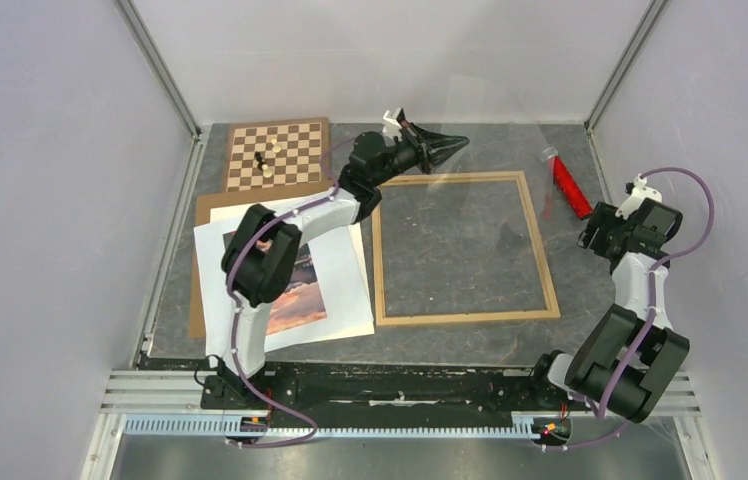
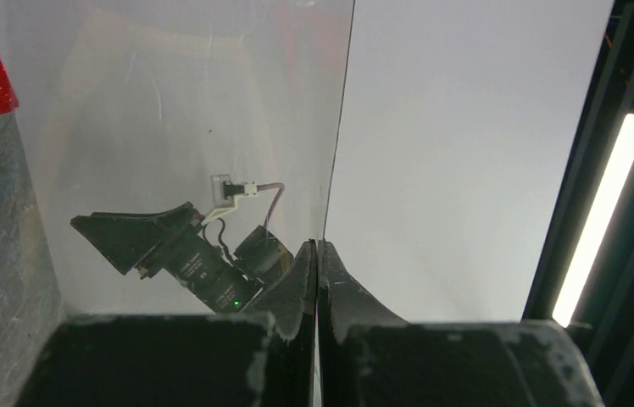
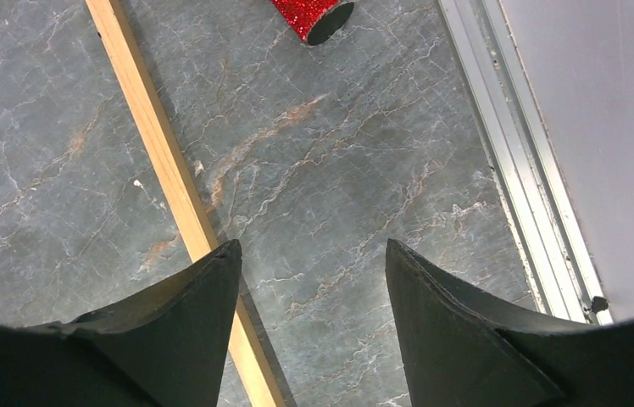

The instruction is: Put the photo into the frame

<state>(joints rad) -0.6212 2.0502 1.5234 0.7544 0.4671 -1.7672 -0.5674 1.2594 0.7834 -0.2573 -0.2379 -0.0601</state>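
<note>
Grey marbled tabletop [image 1: 450, 340], white-walled enclosure  
Frame [image 1: 380, 270]: light wood, lying flat at centre, opening bare  
Photo [image 1: 300, 295]: sunset print on white sheets [image 1: 350, 290], left of the frame, partly under the left arm, not touching the frame  
Left gripper [image 1: 455, 143]: fingers pressed together on the edge of a clear pane [image 2: 169, 127], held up over the frame's far rail  
Right gripper [image 3: 314, 250]: fingers apart, holding nothing, above the bare tabletop right of the frame  
Step judged: pane held clear of the frame, photo not yet fetched  
Next move calls for: parking the pane safely, then taking the print by one edge
</note>
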